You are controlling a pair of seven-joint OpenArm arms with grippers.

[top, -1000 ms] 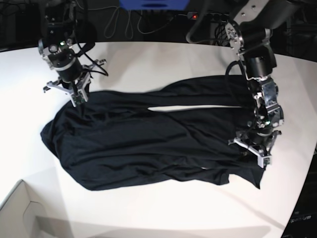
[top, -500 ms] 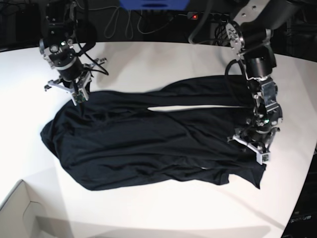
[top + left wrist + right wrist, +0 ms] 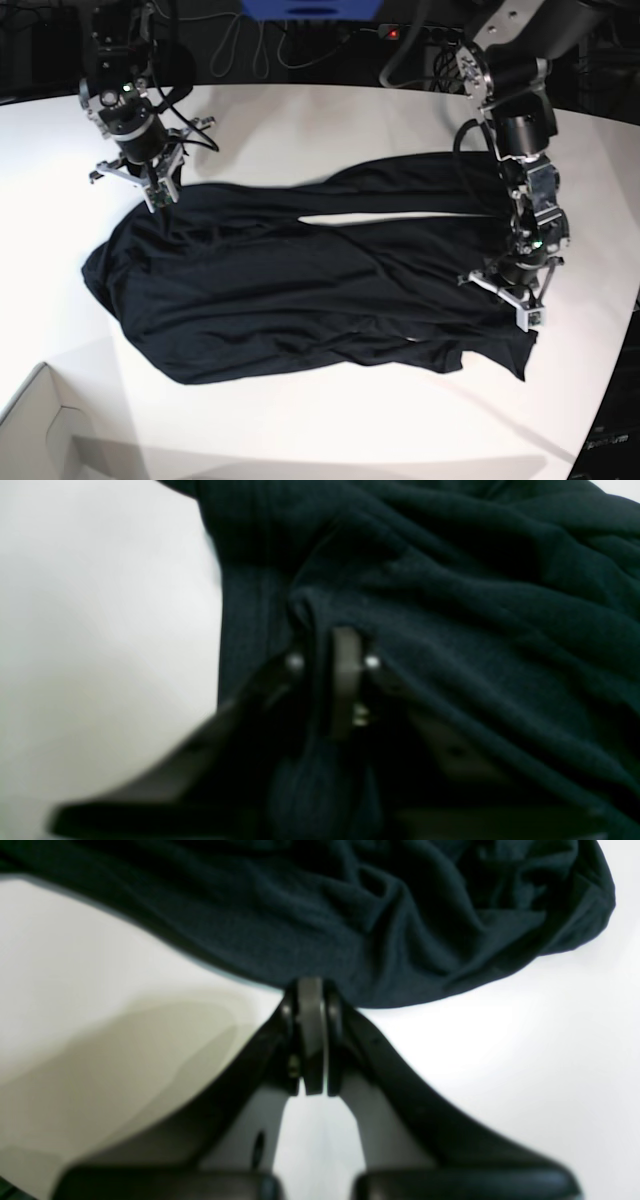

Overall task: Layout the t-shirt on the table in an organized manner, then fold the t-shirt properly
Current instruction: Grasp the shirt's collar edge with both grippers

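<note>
Since a second ago the left gripper [image 3: 512, 290] has barely moved over the shirt's right-hand end and its jaws have come together; they now pinch a raised fold of the t-shirt [image 3: 300, 285], as the left wrist view shows, where the cloth [image 3: 450, 605] bunches around the closed tips [image 3: 345, 645]. Black and wrinkled, the t-shirt lies spread across the middle of the white desk [image 3: 330, 130], its long side running left to right, with a narrow slit of desk showing through near its far edge. At its far left corner, the right gripper [image 3: 155, 195] has its jaws pressed together above the shirt's hem [image 3: 350, 960], seen close in the right wrist view [image 3: 311, 990]. A pale cardboard box [image 3: 45, 430] sits at the desk's near left corner.
</note>
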